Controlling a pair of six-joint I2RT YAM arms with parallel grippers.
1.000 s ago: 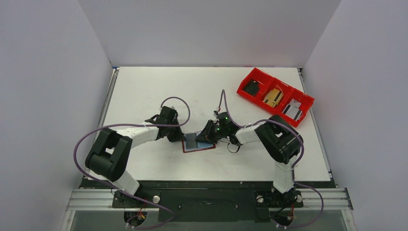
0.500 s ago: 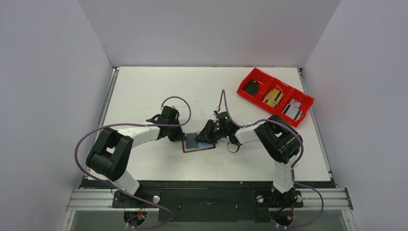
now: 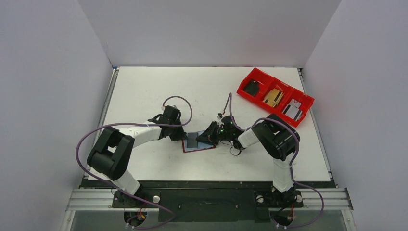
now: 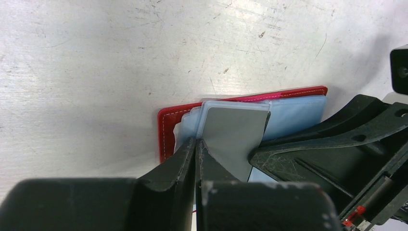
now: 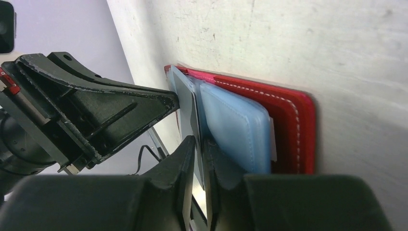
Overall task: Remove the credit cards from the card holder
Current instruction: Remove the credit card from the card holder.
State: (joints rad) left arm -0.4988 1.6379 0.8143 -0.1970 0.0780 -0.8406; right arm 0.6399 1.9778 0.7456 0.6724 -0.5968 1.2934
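The card holder (image 3: 199,149) lies open on the table, dark red with pale blue sleeves (image 5: 235,127). A grey credit card (image 4: 235,137) stands tilted up out of the sleeves, and in the top view it shows as a dark patch (image 3: 191,140). My right gripper (image 5: 199,144) is shut on this card's edge, reaching in from the right (image 3: 203,140). My left gripper (image 4: 197,142) is shut, its tips down on the holder's left edge (image 4: 166,130) beside the card. In the top view the left gripper (image 3: 183,137) sits at the holder's left side.
A bright red three-compartment bin (image 3: 274,96) holding small items stands at the back right. Grey walls enclose the table on three sides. Each wrist view shows the other gripper's fingers (image 5: 120,108) close across the holder.
The right gripper has stayed in place over the holder, with its jaws a little tighter on the card. The left gripper and the holder have stayed put.
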